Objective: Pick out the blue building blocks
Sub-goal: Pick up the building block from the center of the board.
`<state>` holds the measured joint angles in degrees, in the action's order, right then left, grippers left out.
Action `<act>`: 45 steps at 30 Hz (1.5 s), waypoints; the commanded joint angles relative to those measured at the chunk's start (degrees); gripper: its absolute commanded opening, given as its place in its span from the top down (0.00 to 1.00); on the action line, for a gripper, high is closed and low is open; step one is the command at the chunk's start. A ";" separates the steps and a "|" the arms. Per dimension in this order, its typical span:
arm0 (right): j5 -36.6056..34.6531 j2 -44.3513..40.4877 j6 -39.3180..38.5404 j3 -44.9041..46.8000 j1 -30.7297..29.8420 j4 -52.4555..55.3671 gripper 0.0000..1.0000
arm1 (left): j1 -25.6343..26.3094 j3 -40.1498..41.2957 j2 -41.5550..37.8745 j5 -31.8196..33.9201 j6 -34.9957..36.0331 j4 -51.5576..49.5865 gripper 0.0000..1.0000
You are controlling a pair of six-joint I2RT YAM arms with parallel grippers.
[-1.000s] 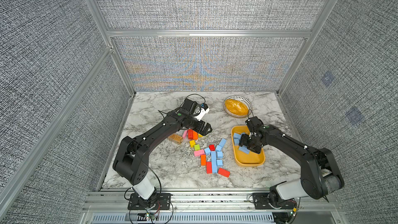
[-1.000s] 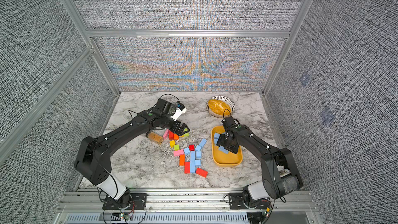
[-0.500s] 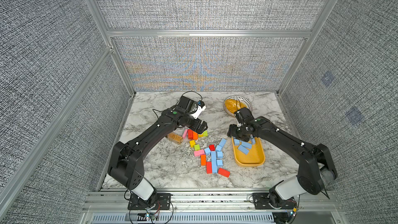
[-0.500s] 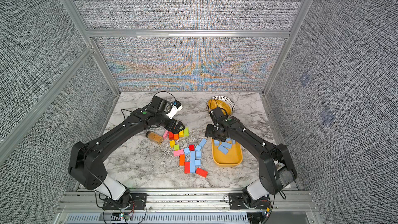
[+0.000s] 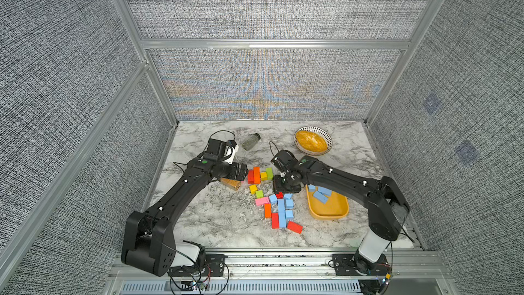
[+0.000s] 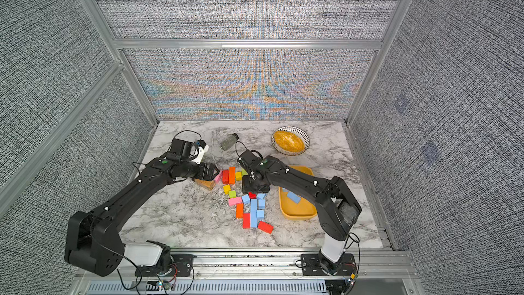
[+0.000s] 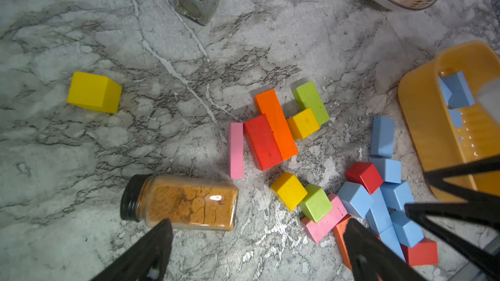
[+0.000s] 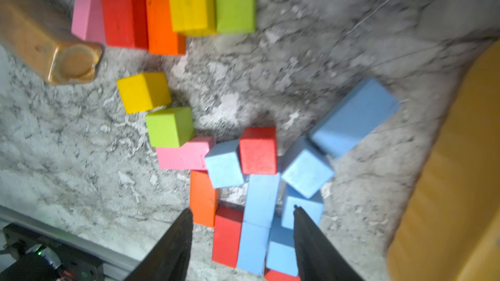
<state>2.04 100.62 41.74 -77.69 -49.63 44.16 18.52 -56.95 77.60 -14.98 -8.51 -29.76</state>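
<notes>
Looking down on a marble tabletop (image 5: 215, 222), walled in by grey fabric panels (image 5: 263, 9). Reaching in from the near edge: a black left arm (image 5: 181, 194) and a black right arm (image 5: 340, 178), wrists close together near the middle.

Partly under the right arm, a yellow tray (image 5: 331, 211), lying flat and holding a few of the blue building blocks (image 5: 320, 196). Close behind it, a patterned bowl (image 5: 326, 133) full of something orange-yellow.

At the end of the left arm, the left gripper (image 7: 257, 225), fingers spread wide with nothing between them, hanging just over a spice jar (image 7: 186, 201) of brown powder lying on its side. At the end of the right arm, the right gripper (image 8: 242, 210), fingers parted and pinching nothing, poised over the blue cluster on the tabletop; cannot tell whether touching any block. Toward the back, a clear jar (image 5: 251, 141), also on its side.

Most of the blue blocks bunched on the tabletop just beside the tray, touching one another and mixed with red, orange and pink ones. Between the two grippers, a tight row of coloured blocks (image 5: 259, 174) in red, orange, yellow and green. In the left wrist view, a lone yellow cube (image 7: 93, 91), well apart from the others.
</notes>
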 commanded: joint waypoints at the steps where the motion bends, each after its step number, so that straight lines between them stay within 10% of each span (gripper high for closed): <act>1: 0.24 0.22 5.74 0.05 -2.70 2.64 0.42 | -0.24 0.09 0.05 -1.05 -4.50 5.47 0.00; 17: -2.13 3.39 5.56 5.37 -4.69 -8.83 0.54 | -0.24 -1.89 0.53 0.84 -2.83 2.60 0.00; 45: -1.84 7.88 -3.80 1.33 -0.91 -7.80 0.46 | -0.33 -1.57 4.37 1.74 -0.74 3.46 0.00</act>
<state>0.64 108.42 38.26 -75.59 -50.30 35.09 18.24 -57.71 82.46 -12.60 -8.69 -27.05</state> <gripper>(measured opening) 0.541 0.999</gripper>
